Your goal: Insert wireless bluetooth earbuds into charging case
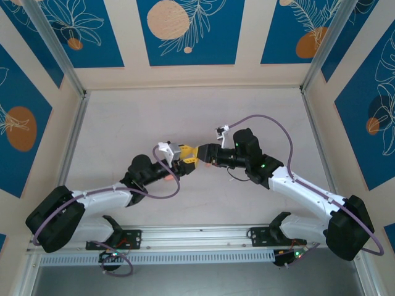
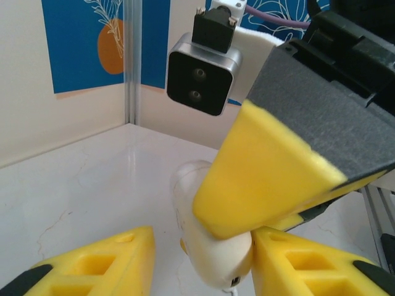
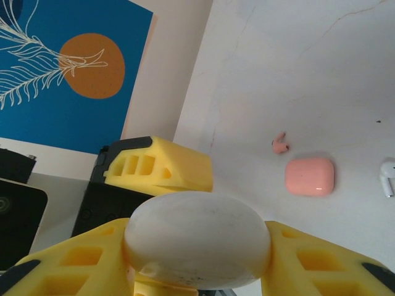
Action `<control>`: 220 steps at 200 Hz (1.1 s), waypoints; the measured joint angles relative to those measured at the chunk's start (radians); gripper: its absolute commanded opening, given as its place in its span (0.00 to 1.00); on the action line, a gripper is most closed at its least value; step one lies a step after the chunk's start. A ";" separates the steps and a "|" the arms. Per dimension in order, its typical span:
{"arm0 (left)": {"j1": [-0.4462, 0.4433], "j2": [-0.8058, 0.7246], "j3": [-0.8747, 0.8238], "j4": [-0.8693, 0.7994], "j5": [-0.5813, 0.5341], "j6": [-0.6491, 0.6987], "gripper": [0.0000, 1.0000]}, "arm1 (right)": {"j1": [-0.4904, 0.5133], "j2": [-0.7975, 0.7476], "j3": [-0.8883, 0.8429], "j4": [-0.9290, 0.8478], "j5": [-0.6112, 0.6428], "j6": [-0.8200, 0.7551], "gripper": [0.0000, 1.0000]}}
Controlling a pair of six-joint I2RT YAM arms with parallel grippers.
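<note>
My right gripper (image 3: 197,240) is shut on a white oval case (image 3: 196,239), a yellow finger pressing on each side. The pink charging case (image 3: 309,176) lies closed on the table beyond it. One tiny pink earbud (image 3: 280,144) rests just beside the case's far corner. My left gripper (image 2: 203,246) faces the right one at mid-table and straddles the white case (image 2: 216,259). Its right finger (image 2: 296,265) touches the case, while its left finger (image 2: 105,262) stands apart with a gap. A right-gripper finger (image 2: 265,172) lies across the white case.
A white earbud (image 3: 387,177) lies at the edge of the right wrist view, right of the pink case. The two grippers (image 1: 192,157) meet tip to tip over the white table (image 1: 185,117). Patterned walls enclose the table on three sides.
</note>
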 measured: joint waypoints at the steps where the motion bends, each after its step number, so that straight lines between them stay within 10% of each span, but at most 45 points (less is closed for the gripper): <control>1: 0.000 0.000 0.000 0.000 0.000 0.000 0.43 | 0.000 0.000 0.000 0.001 0.000 0.000 0.46; 129: -0.003 0.000 -0.002 -0.010 0.001 -0.019 0.21 | 0.003 0.036 0.000 0.043 -0.023 -0.001 0.46; 175: -0.003 -0.006 -0.002 -0.026 0.005 -0.018 0.15 | 0.011 0.030 0.000 0.022 -0.021 -0.039 0.79; 220: 0.003 -0.066 -0.026 -0.034 0.010 -0.019 0.14 | -0.030 -0.116 -0.013 -0.073 0.019 -0.212 0.76</control>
